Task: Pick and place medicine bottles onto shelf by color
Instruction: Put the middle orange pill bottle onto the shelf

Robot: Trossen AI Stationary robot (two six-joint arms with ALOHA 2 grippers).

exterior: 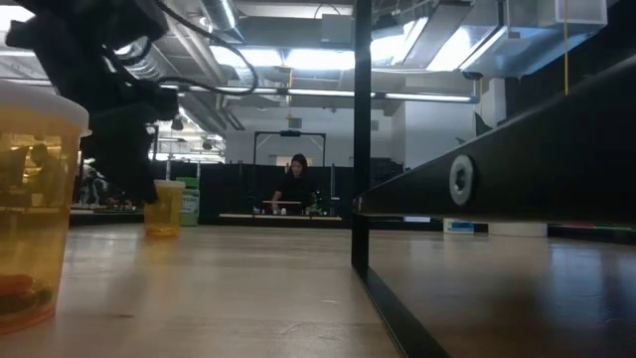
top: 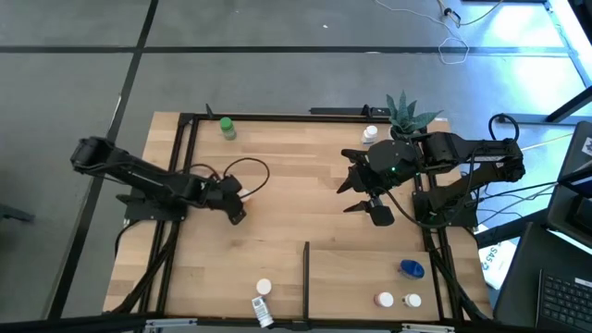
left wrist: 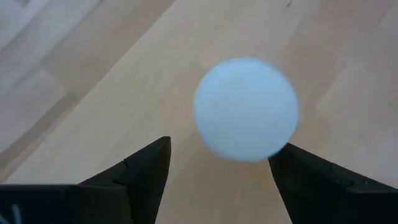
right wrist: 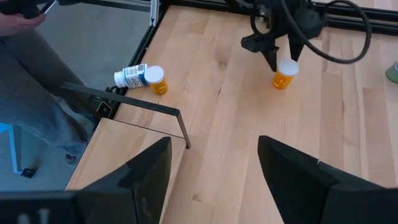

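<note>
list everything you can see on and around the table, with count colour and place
green-capped bottle: 1, green, far left of the table
white-capped orange bottle: 1, upright, under the left gripper
white-capped bottle by the plant: 1, far side
lying labelled white bottle: 1, on its side at the near edge, left of the divider
white-capped bottle near it: 1, near edge
wide blue bottle: 1, near right corner
white-capped pair: 2, near right corner
potted green plant: 1, far right
thin black divider bar: 1, near middle
light wood table: 1, black frame rails
people: 2, one far in the room, one close by the near edge
left gripper: open, over the orange bottle
right gripper: open, right of centre
</note>
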